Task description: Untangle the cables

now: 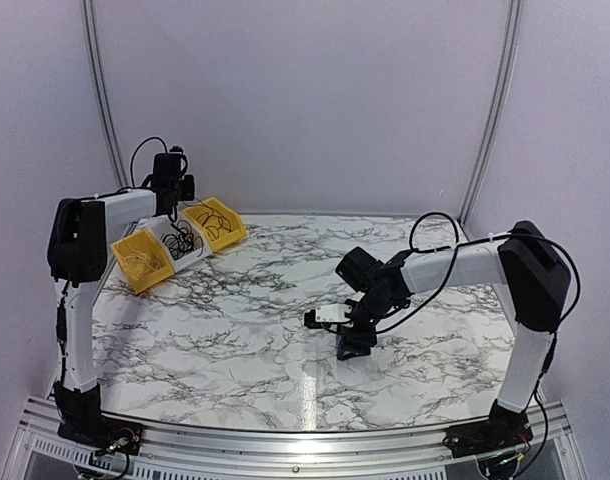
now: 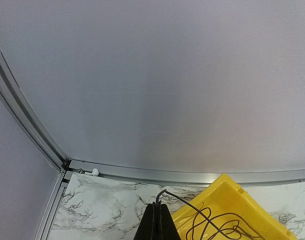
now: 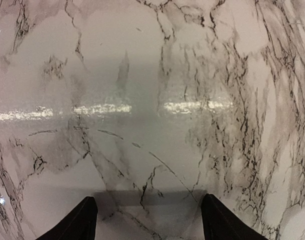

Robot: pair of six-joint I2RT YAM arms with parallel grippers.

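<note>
One pale, plain-walled enclosure [image 1: 305, 100] surrounds everything, with two curved metal rails [image 1: 495, 110] running up its far wall, one at the left and one at the right. A straight metal rail runs along the foot of the wall at the table's far edge.

One table [image 1: 245, 330] fills the floor of the enclosure. Its top is glossy white marble with dark grey veins and reflects streaks of the lighting.

Two arms, white with black joints, are bolted at the near edge. The left arm [image 1: 105, 215] reaches to the far left corner, and the right arm [image 1: 475, 262] bends in toward the middle of the table.

Three small bins sit side by side at the far left: a near yellow bin [image 1: 150, 278], a white bin [image 1: 192, 257] in the middle, and a far yellow bin [image 1: 231, 235].

Several thin black cables [image 1: 181, 240] lie in these bins. A dark tangle is in the white bin and loose loops are in the far yellow bin, but the exact number cannot be told.

Two grippers show. The left gripper [image 2: 155, 220] hangs above the bins with its jaws pressed together, pinching one strand that trails down into the far yellow bin. The right gripper [image 3: 150, 222] rests on bare marble, well apart from the bins, its jaws spread wide and holding nothing.
</note>
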